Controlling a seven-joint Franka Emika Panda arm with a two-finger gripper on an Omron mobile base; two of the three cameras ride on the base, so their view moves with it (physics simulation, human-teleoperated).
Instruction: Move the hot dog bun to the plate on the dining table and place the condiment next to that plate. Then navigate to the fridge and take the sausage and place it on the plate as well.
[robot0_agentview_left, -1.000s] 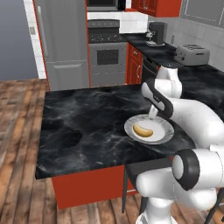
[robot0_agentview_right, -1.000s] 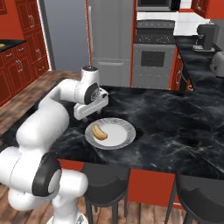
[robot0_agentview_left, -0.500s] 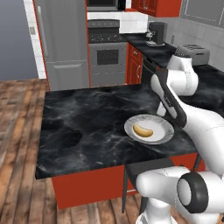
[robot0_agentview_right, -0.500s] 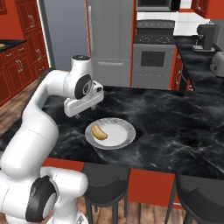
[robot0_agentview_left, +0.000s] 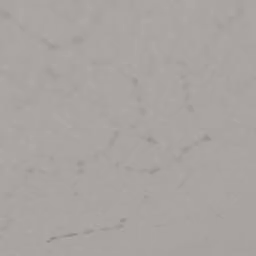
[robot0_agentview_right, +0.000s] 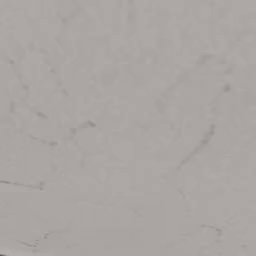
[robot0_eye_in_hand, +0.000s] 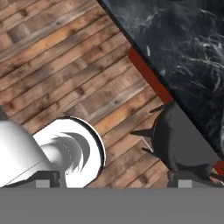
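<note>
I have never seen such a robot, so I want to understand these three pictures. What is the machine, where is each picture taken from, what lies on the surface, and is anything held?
The machine is a robot arm on a driving base in a simulated kitchen. Two pictures come from cameras on the base; they show a pale grey veined surface that I cannot identify. The third looks along the gripper, which is open and holds nothing. Below it are the wooden floor, the black marble dining table, bare where visible, and what looks like a dark stool.
</note>
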